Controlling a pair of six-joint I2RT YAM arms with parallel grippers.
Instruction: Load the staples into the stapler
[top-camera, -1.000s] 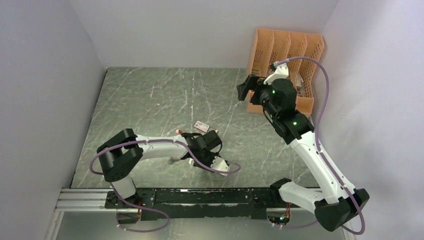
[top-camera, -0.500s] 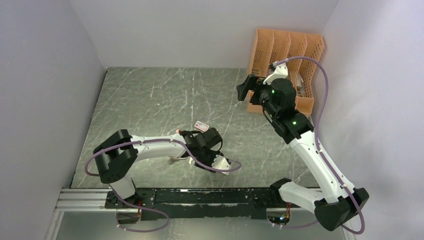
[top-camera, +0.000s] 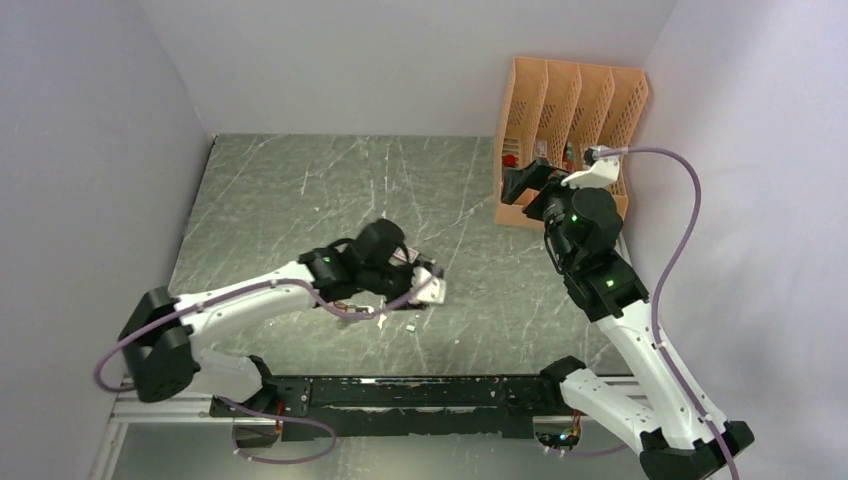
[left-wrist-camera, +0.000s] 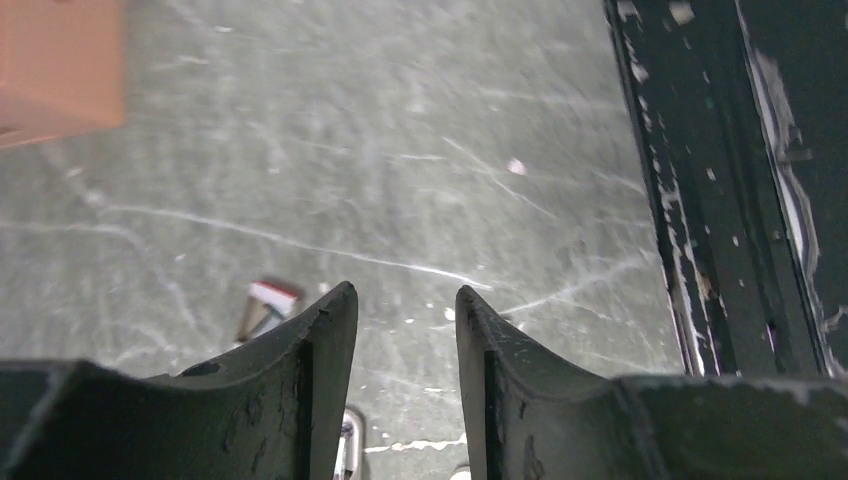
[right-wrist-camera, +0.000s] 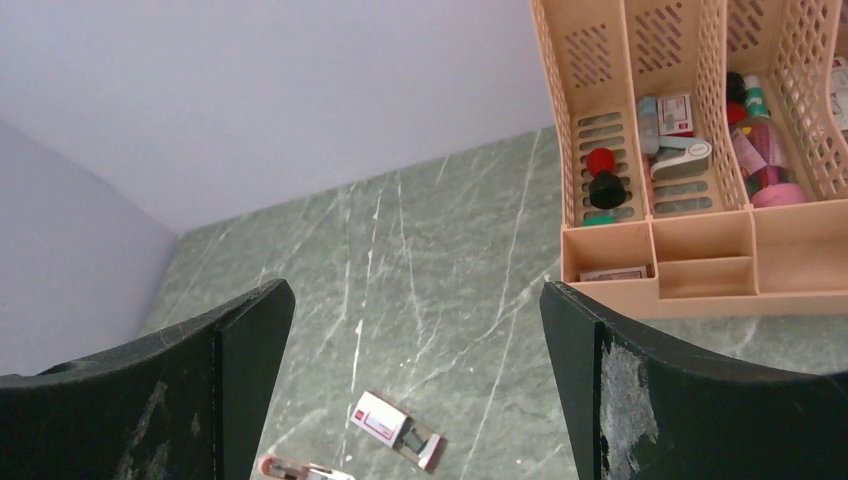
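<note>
The surface (top-camera: 300, 200) is dark grey-green marble with thin white veins. On it lie a red-and-white box (right-wrist-camera: 378, 416) with a greyish tray (right-wrist-camera: 418, 440), and a salmon-pink stapler (right-wrist-camera: 295, 468). The rack (top-camera: 518, 120) at the far right corner is peach with slotted walls and holds red, black, green and pink things, while the arms (top-camera: 250, 298) are white with black joints and purple cables (top-camera: 690, 230).

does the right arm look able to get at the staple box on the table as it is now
Likely yes, with care. The right claw is open and the staple box lies uncovered on the table ahead, but the left arm hovers right by it.
</note>
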